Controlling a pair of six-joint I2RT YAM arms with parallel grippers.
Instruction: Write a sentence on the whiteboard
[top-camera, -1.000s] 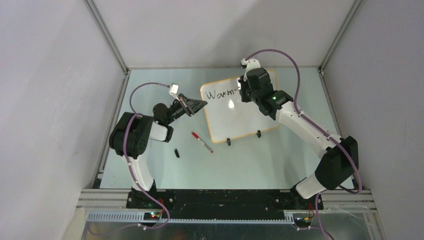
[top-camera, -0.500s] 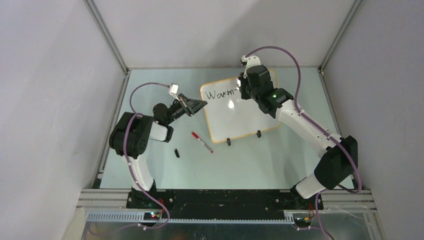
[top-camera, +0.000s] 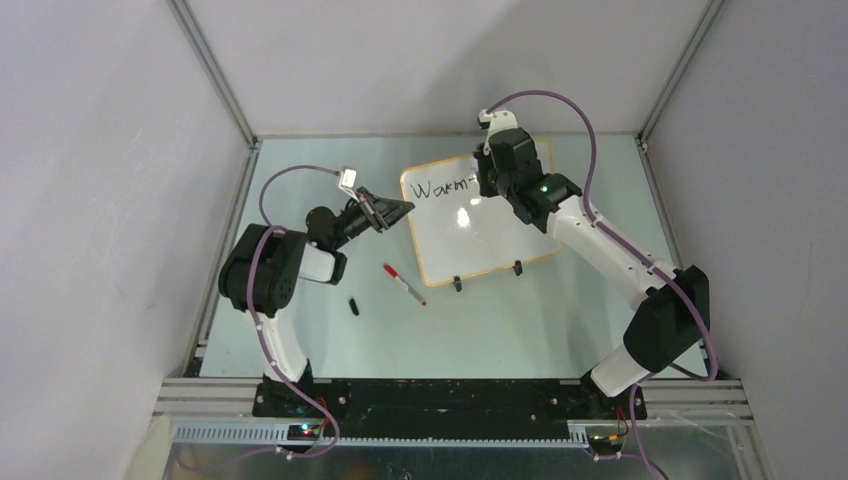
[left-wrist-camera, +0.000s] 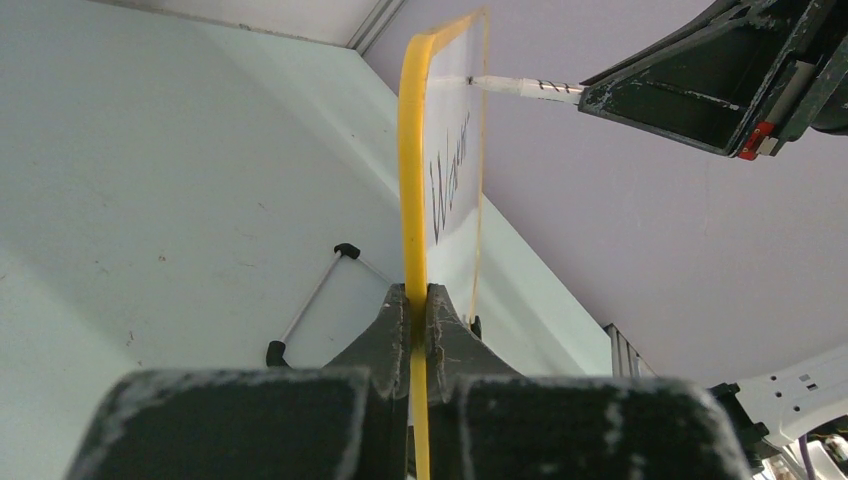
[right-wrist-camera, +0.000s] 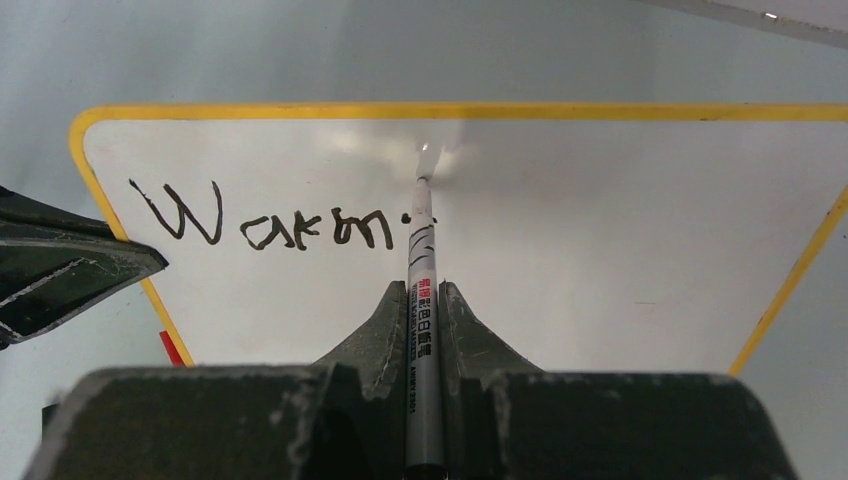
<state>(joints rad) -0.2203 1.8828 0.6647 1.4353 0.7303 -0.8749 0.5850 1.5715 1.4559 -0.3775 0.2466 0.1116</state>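
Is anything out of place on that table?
A spare red-tipped marker lies loose near the whiteboard, and a small black piece, perhaps a cap, lies apart from it. The whiteboard sits askew, its edge pinched by the left gripper. The right gripper holds its own pen.

Soft, bright light is falling from above and filling the whole top view. The table (top-camera: 500, 320) is looking pale and even, and my arms are casting only faint shadows on it. A small white spot of glare is shining on the board (top-camera: 475, 240). In my left wrist view, my left fingers (left-wrist-camera: 385, 345) are sitting so close that they are looking dark, grainy and blurry, while the board's edge is glowing yellow. In my right wrist view, glare is washing out the board by the pen (right-wrist-camera: 424, 260) tip. The writing (right-wrist-camera: 270, 228) is looking sharp; my right fingers (right-wrist-camera: 372, 340) are looking soft and fuzzy.
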